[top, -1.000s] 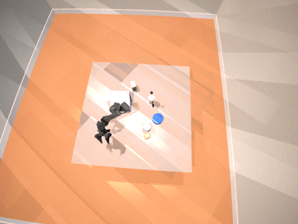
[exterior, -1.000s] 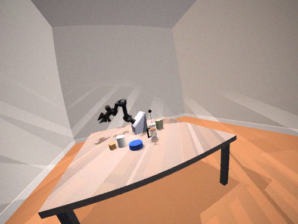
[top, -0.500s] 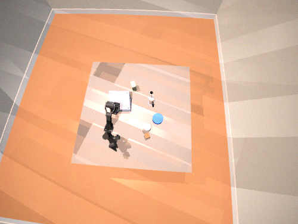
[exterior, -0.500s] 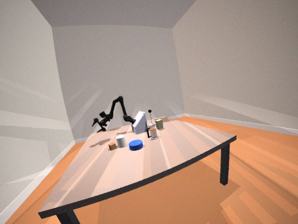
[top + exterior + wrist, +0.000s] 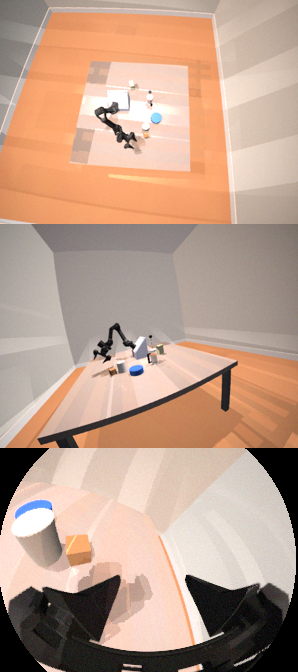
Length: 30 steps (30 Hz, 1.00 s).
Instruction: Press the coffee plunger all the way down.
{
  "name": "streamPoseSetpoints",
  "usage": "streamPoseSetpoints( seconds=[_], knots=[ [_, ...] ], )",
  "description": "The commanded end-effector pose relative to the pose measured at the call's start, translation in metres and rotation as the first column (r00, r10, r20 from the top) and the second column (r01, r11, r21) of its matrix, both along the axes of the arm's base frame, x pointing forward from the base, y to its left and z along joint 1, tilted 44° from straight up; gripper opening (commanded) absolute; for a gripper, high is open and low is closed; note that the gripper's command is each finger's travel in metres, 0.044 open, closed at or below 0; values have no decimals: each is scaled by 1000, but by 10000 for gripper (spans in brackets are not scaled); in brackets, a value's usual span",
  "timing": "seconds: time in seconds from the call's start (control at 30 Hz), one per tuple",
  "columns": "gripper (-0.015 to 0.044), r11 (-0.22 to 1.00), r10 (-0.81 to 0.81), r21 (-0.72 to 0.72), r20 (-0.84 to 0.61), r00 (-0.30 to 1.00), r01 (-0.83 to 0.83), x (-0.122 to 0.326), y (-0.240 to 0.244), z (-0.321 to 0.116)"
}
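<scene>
Gaping claw (image 5: 101, 357) beside unlabelled white cylinder (image 5: 121, 366)

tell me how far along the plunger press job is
Nothing looks done yet: the plunger knob stands high on its rod above the coffee press. In hand: the claw is open and empty, hanging over the table near the white cylinder and small brown cube, well away from the press. Left: reach the knob, push it fully down without shifting the press, then let go.
</scene>
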State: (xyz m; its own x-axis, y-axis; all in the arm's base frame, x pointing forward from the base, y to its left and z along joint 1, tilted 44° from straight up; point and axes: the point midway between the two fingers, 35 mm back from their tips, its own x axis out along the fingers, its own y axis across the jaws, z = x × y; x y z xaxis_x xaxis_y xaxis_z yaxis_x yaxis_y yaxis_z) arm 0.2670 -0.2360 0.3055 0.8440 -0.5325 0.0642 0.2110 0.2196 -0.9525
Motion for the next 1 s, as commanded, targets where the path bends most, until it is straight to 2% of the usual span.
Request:
streamPoseSetpoints(
  seconds=[0.0,0.3,0.5,0.7,0.97],
  knots=[
    [440,987,90,133,-5,996,-88,42,31,-15],
    [440,864,286,442,-36,958,-241,115,144,-61],
    [440,790,346,569,-107,932,-227,137,227,-93],
    [440,744,400,637,-183,898,-201,133,317,-123],
    [440,745,438,641,-262,860,-185,89,424,-153]
  ],
)
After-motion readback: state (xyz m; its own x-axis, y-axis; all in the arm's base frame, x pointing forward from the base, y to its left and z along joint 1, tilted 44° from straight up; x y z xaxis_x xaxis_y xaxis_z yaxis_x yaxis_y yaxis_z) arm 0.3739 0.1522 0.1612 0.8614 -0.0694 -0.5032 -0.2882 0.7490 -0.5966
